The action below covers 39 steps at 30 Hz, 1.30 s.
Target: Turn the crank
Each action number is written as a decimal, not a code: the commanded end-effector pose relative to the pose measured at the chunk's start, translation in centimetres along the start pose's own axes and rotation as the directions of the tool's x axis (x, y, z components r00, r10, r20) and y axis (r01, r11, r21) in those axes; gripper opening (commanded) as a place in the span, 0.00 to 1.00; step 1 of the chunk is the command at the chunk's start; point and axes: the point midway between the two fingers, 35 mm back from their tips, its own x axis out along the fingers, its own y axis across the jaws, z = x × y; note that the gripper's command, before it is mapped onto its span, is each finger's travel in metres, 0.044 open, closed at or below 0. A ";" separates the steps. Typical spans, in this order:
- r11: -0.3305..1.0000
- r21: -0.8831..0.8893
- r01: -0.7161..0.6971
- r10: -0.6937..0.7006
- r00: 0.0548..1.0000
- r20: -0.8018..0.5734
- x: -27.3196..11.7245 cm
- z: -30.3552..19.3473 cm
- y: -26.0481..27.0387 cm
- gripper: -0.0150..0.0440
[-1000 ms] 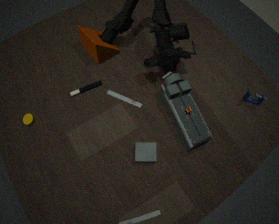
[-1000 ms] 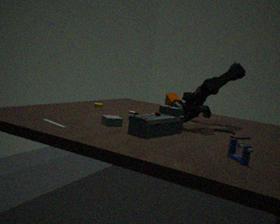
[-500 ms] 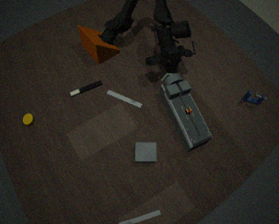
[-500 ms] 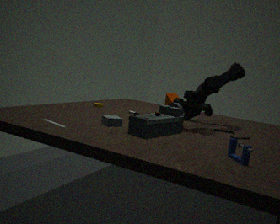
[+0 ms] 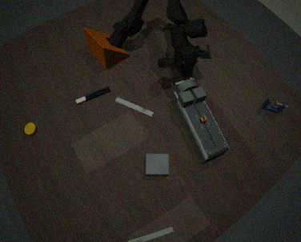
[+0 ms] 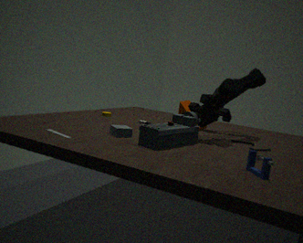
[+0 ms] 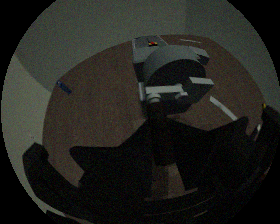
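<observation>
End effector (image 5: 187, 75) (image 6: 201, 121) (image 7: 155, 121) grips the crank's dark handle (image 7: 161, 135) at the grey machine's (image 5: 204, 130) (image 6: 169, 135) (image 7: 175, 67) end.

On the brown table top (image 5: 60, 180) (image 6: 120, 156), an orange wedge (image 5: 98, 47) (image 6: 185, 106) stands near one edge of the things laid out. A stick that is part black and part white (image 5: 93, 95) lies near a thin pale strip (image 5: 134, 106). Another pale strip (image 5: 151, 234) (image 6: 58, 133) lies well apart from them. There is a round yellow disc (image 5: 30, 128) (image 6: 107, 113), off by itself. A flat gray block (image 5: 157, 164) (image 6: 120, 131) sits between the two strips. A small blue thing shaped like a U (image 5: 274, 108) (image 6: 259, 171) has two upright sides.
</observation>
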 end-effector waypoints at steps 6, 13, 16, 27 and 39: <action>1.000 0.000 -0.001 0.001 1.000 0.011 -1.1 1.1 -0.5 0.25; 1.000 0.000 0.000 0.000 1.000 0.011 -1.6 1.5 -1.3 0.25; 1.000 0.000 0.000 0.000 1.000 0.011 -1.8 1.7 -1.6 0.25; 1.000 0.000 0.001 -0.001 1.000 0.011 -2.0 1.9 -2.9 0.25; 1.000 0.000 0.001 -0.001 1.000 0.011 -1.9 1.8 -3.6 0.25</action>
